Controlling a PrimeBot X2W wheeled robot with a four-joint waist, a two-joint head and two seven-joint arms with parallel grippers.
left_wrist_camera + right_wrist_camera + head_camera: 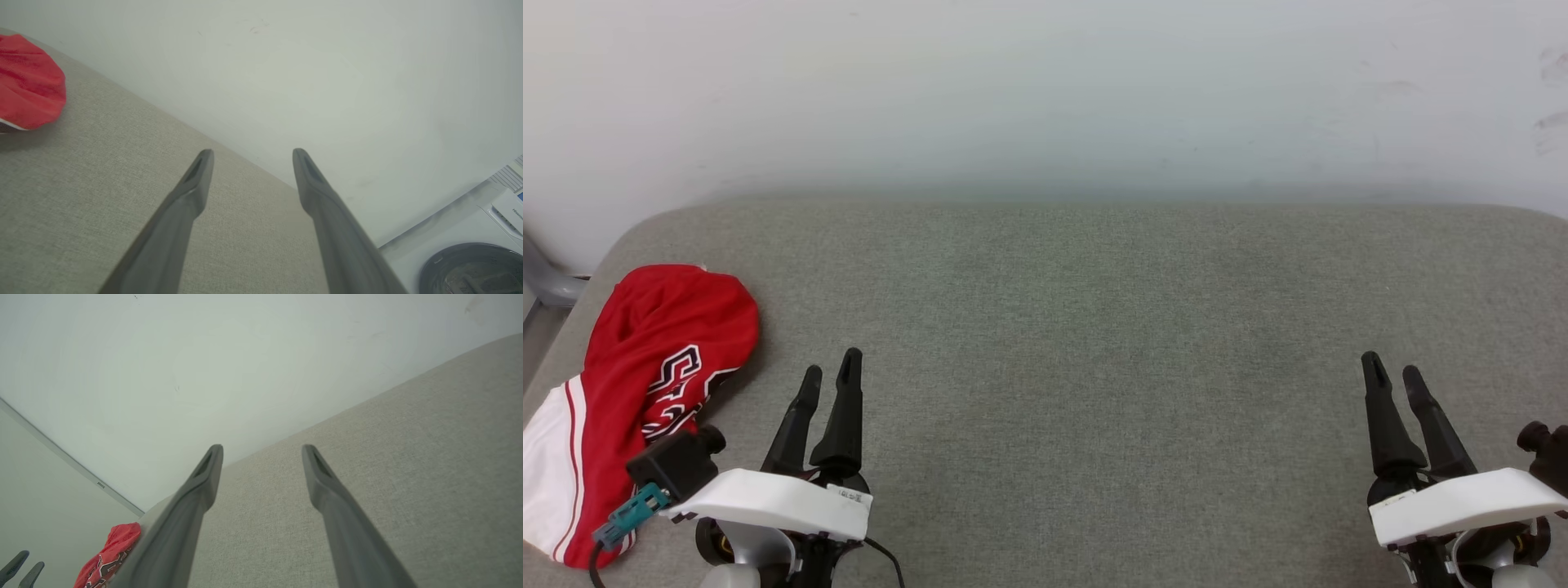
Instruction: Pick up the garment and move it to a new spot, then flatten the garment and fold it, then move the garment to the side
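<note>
Head view: garment (pixel 637 359) left of left jaws

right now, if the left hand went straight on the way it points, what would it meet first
Probably the wall: the left hand, open, points across the grey surface toward it. The garment lies off to its left. Depth is unclear, so it might graze the surface first.

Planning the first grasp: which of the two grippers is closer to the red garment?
The left gripper: it sits right beside the garment, while the right gripper is far across the grey surface.
</note>
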